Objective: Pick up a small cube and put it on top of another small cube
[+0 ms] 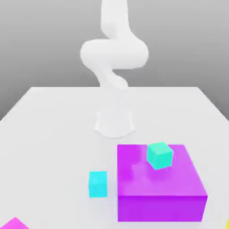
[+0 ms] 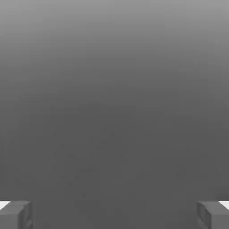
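Note:
The small cyan cube [image 1: 98, 184] sits on the white table [image 1: 53, 129], just off the exterior view's left side of a big purple block [image 1: 156, 188]. A greener mint-teal small cube [image 1: 159, 155] rests on top of that purple block, near its far edge. In the hand view my gripper [image 2: 114, 215] is open: its two grey fingertips [image 2: 15, 214] stand far apart with nothing between them, against a plain grey background. The white arm [image 1: 114, 53] rises from its base behind the blocks.
The arm's base [image 1: 114, 121] stands at the table's middle, behind the purple block. A magenta object [image 1: 13, 222] pokes in at the near left corner and a yellow sliver [image 1: 227, 222] at the near right edge.

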You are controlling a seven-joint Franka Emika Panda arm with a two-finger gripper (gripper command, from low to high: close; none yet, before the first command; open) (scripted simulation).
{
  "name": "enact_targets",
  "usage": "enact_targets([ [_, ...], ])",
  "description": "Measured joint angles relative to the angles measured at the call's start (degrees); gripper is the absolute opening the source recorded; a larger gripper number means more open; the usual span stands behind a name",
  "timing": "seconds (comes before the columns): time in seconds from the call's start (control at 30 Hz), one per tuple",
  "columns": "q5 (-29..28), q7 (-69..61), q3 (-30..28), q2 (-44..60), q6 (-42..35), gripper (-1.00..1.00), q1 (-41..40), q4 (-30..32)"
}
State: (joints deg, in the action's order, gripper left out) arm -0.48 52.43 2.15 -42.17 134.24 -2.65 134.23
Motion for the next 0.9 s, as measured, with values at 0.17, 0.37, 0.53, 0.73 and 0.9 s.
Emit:
enact_targets([
  [0.17,-0.69,13.34,4.53,7.56,5.03,0.00,-5.77,5.02],
  [0.37,-1.72,29.04,9.07,16.42,10.89,0.00,-11.93,10.86],
  [0.53,-2.63,42.12,12.06,23.83,15.75,0.00,-16.43,15.71],
  [0.73,-3.30,57.49,14.00,32.61,21.60,0.00,-20.25,21.54],
  [0.9,-1.59,68.70,14.30,39.58,26.52,0.00,-21.71,26.42],
])
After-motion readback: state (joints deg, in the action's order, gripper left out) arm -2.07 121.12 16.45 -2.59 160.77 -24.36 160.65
